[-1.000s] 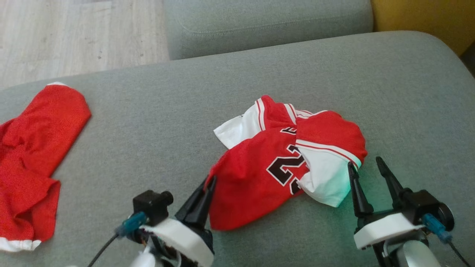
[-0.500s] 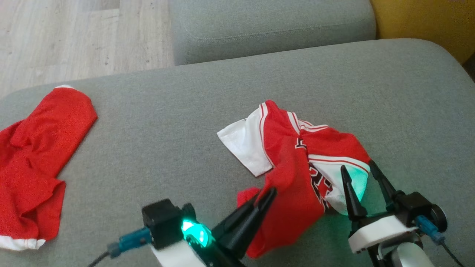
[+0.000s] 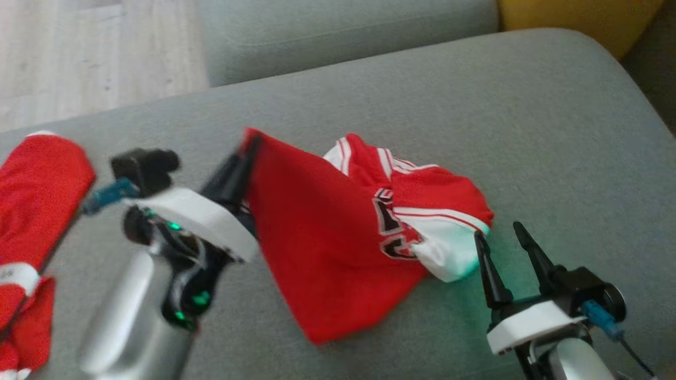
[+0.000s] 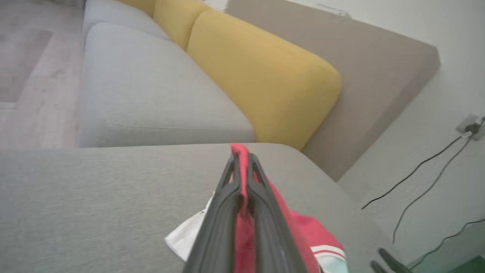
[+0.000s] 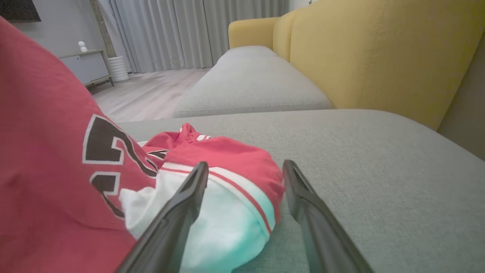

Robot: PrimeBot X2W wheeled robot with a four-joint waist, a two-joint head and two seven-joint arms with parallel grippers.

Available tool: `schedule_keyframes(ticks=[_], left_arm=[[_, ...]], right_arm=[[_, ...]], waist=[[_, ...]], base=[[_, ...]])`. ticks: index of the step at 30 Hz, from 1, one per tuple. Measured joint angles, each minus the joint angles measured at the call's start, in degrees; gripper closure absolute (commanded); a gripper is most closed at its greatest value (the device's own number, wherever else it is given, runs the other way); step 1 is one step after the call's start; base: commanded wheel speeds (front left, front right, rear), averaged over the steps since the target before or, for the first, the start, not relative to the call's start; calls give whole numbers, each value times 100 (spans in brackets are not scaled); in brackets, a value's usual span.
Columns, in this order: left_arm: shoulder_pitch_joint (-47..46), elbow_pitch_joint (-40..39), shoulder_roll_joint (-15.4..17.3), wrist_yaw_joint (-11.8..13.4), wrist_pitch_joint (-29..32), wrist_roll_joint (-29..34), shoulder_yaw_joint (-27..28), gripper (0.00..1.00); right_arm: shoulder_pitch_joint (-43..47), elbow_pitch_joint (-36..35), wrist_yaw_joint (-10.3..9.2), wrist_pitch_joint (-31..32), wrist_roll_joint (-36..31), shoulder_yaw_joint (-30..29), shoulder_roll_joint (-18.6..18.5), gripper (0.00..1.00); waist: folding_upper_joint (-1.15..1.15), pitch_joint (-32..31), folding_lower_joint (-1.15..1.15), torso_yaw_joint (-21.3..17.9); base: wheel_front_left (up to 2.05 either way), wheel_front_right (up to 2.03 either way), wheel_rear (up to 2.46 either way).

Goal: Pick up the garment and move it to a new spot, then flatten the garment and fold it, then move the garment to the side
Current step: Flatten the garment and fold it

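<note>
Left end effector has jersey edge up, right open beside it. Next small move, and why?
Probably keep the left end effector pulling the jersey edge to the left and leave the right one open. The left end effector pinches a raised edge of the jersey; the rest lies bunched on the cushion.

Soft, even daylight, faint shadows, motion blur across the head view, green glow tinting the red-and-white fabric jersey

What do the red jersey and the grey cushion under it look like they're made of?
Red jersey: thin matte knit, probably polyester; it hangs in soft folds. Grey cushion: matte woven upholstery, likely padded; fine grain and rounded edges show.
</note>
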Motion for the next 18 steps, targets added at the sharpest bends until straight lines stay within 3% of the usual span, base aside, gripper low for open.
schedule_keyframes(ticks=[6, 16, 17, 18], left_arm=[[-756, 1644, 355, 59, -568, 466, 379, 100], [-1866, 3505, 641, 311, -1945, 1218, 598, 100], [-1918, 3685, 675, 345, -2101, 1276, 624, 88], [-1951, 3844, 687, 355, -2221, 1291, 648, 69]], right_arm=[[-201, -31, 0, 0, -1, 14, 1, 0], [-328, -62, 0, 0, 0, 19, 0, 0], [-343, -59, 0, 1, 0, 20, 0, 0], [-361, -59, 0, 0, 0, 19, 1, 0]], waist=[[0, 204, 1, -344], [0, 500, 0, -860], [0, 520, 1, -901], [0, 534, 1, -937]], base=[[0, 0, 0], [0, 0, 0], [0, 0, 0], [0, 0, 0]])
